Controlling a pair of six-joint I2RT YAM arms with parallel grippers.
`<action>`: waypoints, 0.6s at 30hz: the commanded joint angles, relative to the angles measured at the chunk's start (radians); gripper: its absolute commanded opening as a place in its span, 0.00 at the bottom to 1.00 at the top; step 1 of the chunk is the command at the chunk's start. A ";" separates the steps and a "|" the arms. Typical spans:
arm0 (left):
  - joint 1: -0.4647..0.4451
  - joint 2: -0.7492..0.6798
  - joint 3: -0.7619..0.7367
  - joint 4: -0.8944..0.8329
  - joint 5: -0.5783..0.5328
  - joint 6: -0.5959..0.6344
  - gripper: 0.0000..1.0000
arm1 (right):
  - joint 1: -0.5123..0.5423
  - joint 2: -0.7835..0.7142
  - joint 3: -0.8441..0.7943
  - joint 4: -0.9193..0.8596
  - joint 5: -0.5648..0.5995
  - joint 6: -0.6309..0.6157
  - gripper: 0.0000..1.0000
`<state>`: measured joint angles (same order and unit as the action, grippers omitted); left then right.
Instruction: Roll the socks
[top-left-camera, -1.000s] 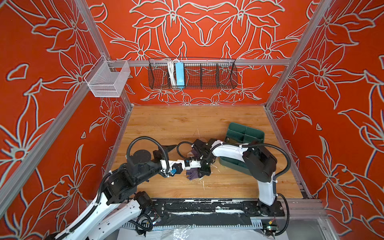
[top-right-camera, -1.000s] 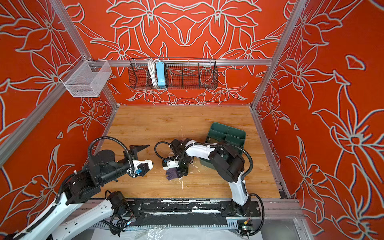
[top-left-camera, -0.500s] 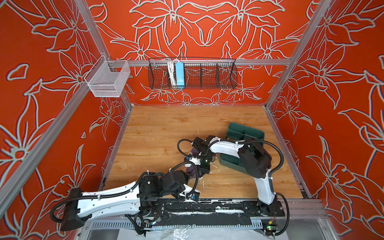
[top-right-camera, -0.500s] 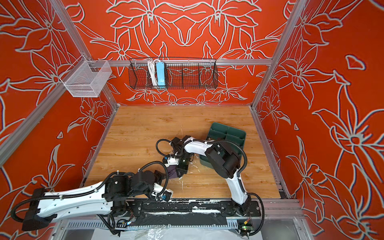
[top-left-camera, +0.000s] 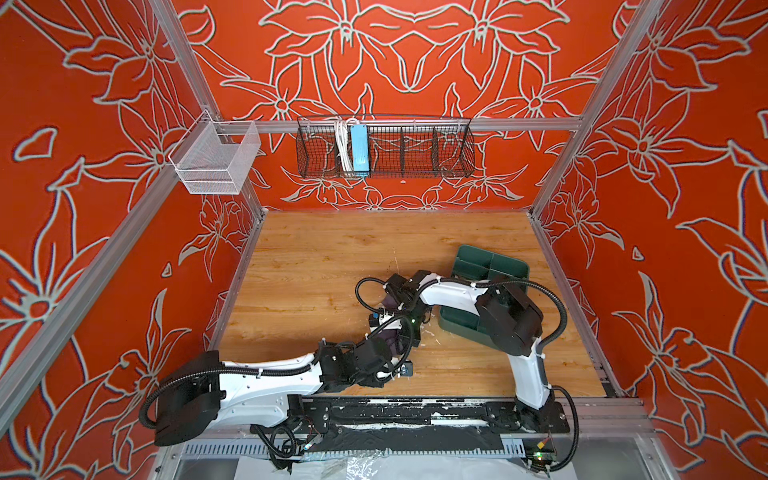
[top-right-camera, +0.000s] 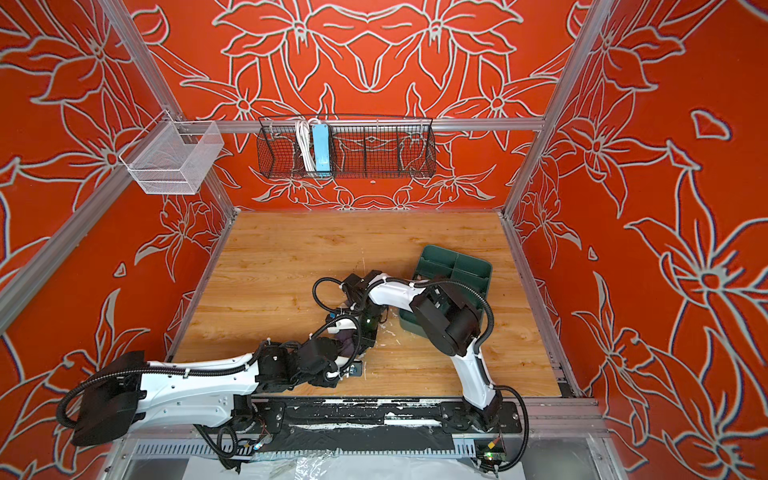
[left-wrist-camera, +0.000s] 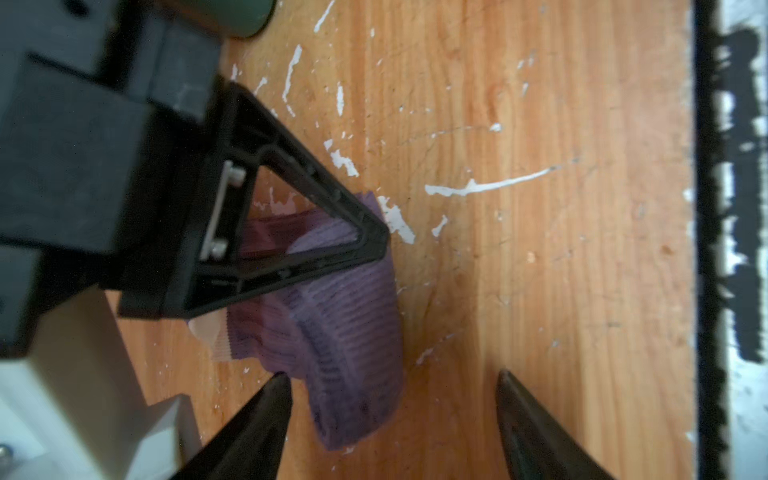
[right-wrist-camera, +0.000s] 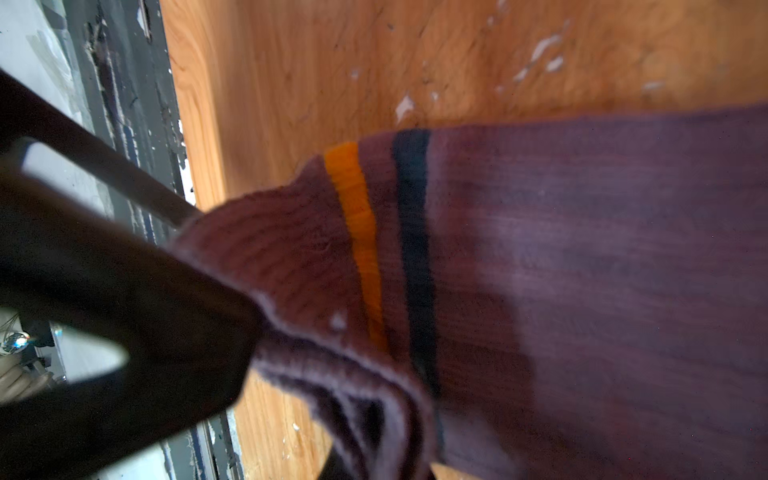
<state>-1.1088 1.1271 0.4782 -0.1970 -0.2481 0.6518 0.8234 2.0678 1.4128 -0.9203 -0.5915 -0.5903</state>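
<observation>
Sock (left-wrist-camera: 353, 332), ribbed purple knit, scuffed wooden table (left-wrist-camera: 540, 291)

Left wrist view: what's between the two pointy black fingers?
The purple sock, near one finger of the left gripper; then bare wooden table, in the left wrist view.

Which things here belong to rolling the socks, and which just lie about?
Job: ribbed purple fabric sock, not yet rolled; right gripper, shut on its cuff; left gripper, open near the sock.
Lying about: dark green divided plastic tray; black wire basket; white mesh basket; blue power strip.
</observation>
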 joint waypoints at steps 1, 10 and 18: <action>0.031 0.002 0.002 0.043 -0.028 -0.043 0.74 | -0.012 0.005 -0.012 0.003 0.048 -0.022 0.00; 0.070 0.090 0.040 0.036 0.021 -0.089 0.56 | -0.015 -0.022 -0.037 0.025 0.052 -0.023 0.00; 0.078 0.133 0.080 0.019 0.046 -0.125 0.23 | -0.014 -0.032 -0.045 0.033 0.056 -0.021 0.00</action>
<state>-1.0351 1.2652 0.5358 -0.1699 -0.2237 0.5446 0.8173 2.0438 1.3884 -0.8970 -0.5800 -0.5919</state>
